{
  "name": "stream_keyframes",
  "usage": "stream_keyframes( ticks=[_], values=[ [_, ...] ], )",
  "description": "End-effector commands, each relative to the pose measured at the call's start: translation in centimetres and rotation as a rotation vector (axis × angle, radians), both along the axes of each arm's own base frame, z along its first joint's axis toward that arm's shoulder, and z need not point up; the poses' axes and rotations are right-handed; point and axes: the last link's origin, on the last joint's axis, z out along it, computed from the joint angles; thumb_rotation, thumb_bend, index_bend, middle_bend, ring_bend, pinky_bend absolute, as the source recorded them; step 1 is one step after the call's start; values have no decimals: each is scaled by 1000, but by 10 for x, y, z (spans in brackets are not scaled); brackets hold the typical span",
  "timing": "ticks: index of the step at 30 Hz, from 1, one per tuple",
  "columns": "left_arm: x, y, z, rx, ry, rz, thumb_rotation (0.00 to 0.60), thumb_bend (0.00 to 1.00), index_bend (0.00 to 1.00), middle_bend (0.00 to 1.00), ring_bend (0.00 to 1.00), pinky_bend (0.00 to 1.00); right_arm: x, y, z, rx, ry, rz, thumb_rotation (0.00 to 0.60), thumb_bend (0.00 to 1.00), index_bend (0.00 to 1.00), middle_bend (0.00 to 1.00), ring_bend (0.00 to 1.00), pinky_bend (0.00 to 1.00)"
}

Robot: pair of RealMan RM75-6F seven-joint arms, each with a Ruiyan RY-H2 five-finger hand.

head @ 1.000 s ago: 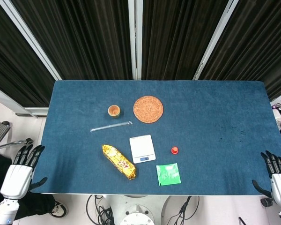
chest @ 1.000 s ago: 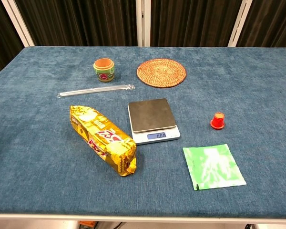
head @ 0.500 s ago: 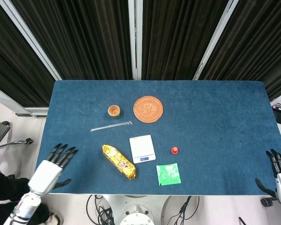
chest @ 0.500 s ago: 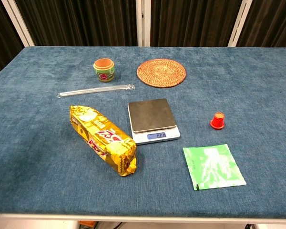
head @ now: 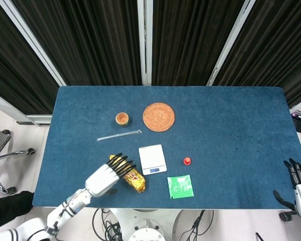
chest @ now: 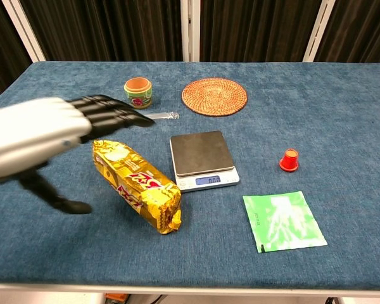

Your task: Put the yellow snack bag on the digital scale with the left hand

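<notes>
Above the yellow snack bag [chest: 138, 185], left hand [head: 109, 175] spread wide, fingers straight, grasping nothing. Bag flat on the table [chest: 342, 114], just beside the digital scale [chest: 203, 159].

Head view looks steeply down from high, far; chest view faces forward, low and near; both share the table [head: 231, 125].

Left hand [head: 106, 176]: smooth white shell over the back, black segmented fingers [chest: 107, 113] and black thumb, white forearm ringed with dark bands. Right hand [head: 300, 187]: same white casing, black fingers, black thumb.
</notes>
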Motion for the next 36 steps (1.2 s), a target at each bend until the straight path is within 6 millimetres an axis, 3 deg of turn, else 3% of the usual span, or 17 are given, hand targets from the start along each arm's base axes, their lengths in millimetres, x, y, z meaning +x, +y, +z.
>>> stream_keyframes(
  ticks=[1, 11, 17, 20, 27, 32, 36],
  values=[
    [5, 15, -21, -38, 25, 12, 600, 94, 17, 50, 0, 0, 0, -1, 2, -6, -1, 1, 600, 167, 0, 0, 0, 55],
    [-4, 21, -41, -64, 78, 54, 600, 94, 37, 48, 0, 0, -3, -3, -2, 13, -8, -12, 600, 167, 0, 0, 0, 55],
    [-9, 24, -47, -64, 104, 79, 600, 147, 202, 131, 6, 113, -5, -2, -1, 7, -7, -19, 600, 167, 0, 0, 0, 55],
    [-11, 25, -49, -50, 111, 81, 600, 198, 305, 237, 74, 197, -7, -2, -1, 9, -8, -28, 600, 167, 0, 0, 0, 55],
    [-4, 25, -44, 9, 47, 41, 600, 290, 511, 493, 349, 447, -9, -2, -1, 11, -10, -41, 600, 168, 0, 0, 0, 55],
    [7, 31, -38, 38, 19, 2, 600, 313, 585, 565, 419, 521, -10, -3, -3, 17, -10, -43, 600, 168, 0, 0, 0, 55],
    [31, 46, -32, 42, -10, -9, 600, 312, 586, 566, 421, 521, -9, -3, -5, 24, -9, -41, 600, 168, 0, 0, 0, 55]
  ],
)
